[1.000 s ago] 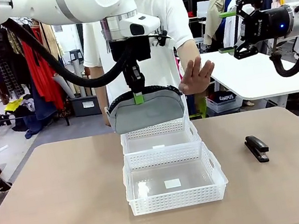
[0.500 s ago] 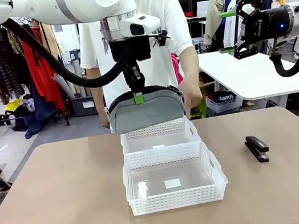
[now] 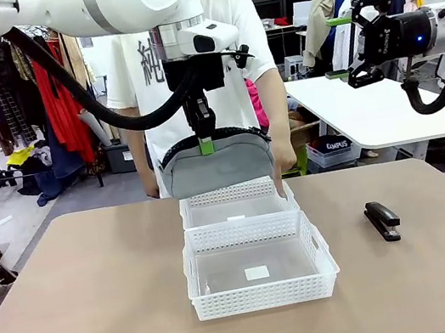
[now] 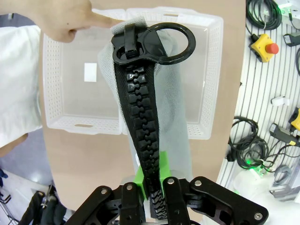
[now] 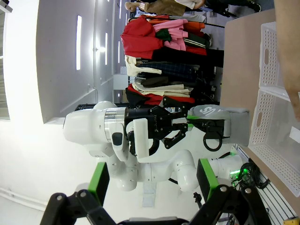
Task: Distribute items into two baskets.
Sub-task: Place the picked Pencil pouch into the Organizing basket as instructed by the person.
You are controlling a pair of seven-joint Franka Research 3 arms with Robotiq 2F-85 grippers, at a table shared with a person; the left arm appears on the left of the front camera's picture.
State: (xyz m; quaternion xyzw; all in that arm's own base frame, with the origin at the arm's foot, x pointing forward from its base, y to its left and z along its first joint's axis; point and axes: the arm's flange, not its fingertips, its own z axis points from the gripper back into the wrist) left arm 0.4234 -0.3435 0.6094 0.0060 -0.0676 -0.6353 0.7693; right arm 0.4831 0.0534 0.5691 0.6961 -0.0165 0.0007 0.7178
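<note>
The left tool (image 3: 205,141) grips the grey pouch (image 3: 218,167) just above the far basket (image 3: 236,192), where a person's hand (image 3: 283,156) points. The right tool (image 3: 338,47) gapes wide, high off to that basket's right.

So the tan rounded tabletop (image 3: 101,309) has a shallow white perforated plastic basket (image 3: 265,295) sitting dead centre, and a second matching basket (image 3: 236,192) touching it at its 12 o'clock. A small black stapler (image 3: 382,220) lies flat at the near basket's 3 o'clock, apart from it.
</note>
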